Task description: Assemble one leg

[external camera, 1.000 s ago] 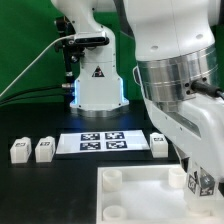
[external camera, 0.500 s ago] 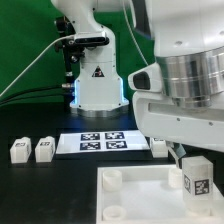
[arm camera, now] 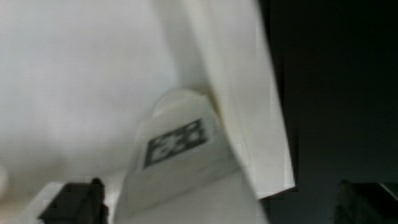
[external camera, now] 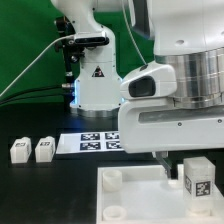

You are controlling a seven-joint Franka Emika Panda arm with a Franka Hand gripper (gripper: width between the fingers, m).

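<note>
A white leg (external camera: 197, 178) stands at a corner of the tray (external camera: 130, 192), in front of the gripper (arm camera: 217, 205). The fingertips (arm camera: 71, 203) are spread wide and touch nothing. The leg's face shows a black-and-white square tag.

2 legs (external camera: 19, 150) (external camera: 44, 149) beside the marker board (external camera: 95, 142)

The arm (external camera: 175, 95) hides half the marker board (external camera: 90, 142); the tray (external camera: 145, 200) at the worktop's front edge is cropped; the wrist view is blurred; the gripper (arm camera: 222, 203) shows only dark fingertips, spread wide.
</note>
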